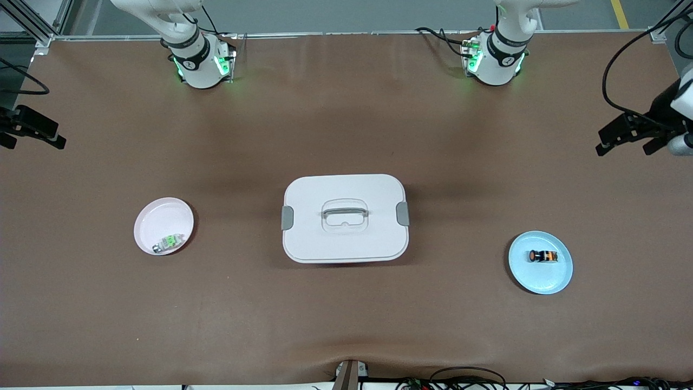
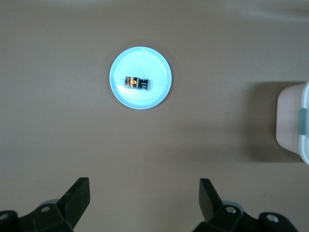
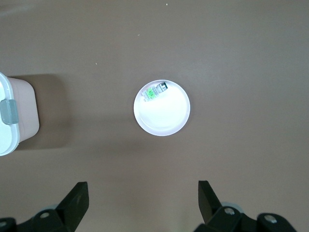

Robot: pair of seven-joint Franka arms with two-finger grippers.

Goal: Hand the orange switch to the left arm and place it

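Note:
The orange switch [image 1: 543, 256] [image 2: 137, 82] is a tiny black cylinder with orange bands, lying on a light blue plate [image 1: 533, 276] [image 2: 145, 99] toward the left arm's end of the table. The white box [image 1: 344, 238] with grey latches and a lid handle stands at the table's middle. My left gripper [image 2: 145, 186] hangs high over bare table beside the blue plate, open and empty. My right gripper [image 3: 143, 188] hangs high over bare table beside a pink plate [image 3: 164, 118], also open and empty. Both grippers show in the front view; the arms' bases do too.
The pink plate [image 1: 162, 216] toward the right arm's end holds a small green and silver component [image 1: 169, 242] [image 3: 155, 91]. An end of the box [image 2: 292, 121] [image 3: 19, 116] shows in both wrist views. My black grippers reach in at both table ends.

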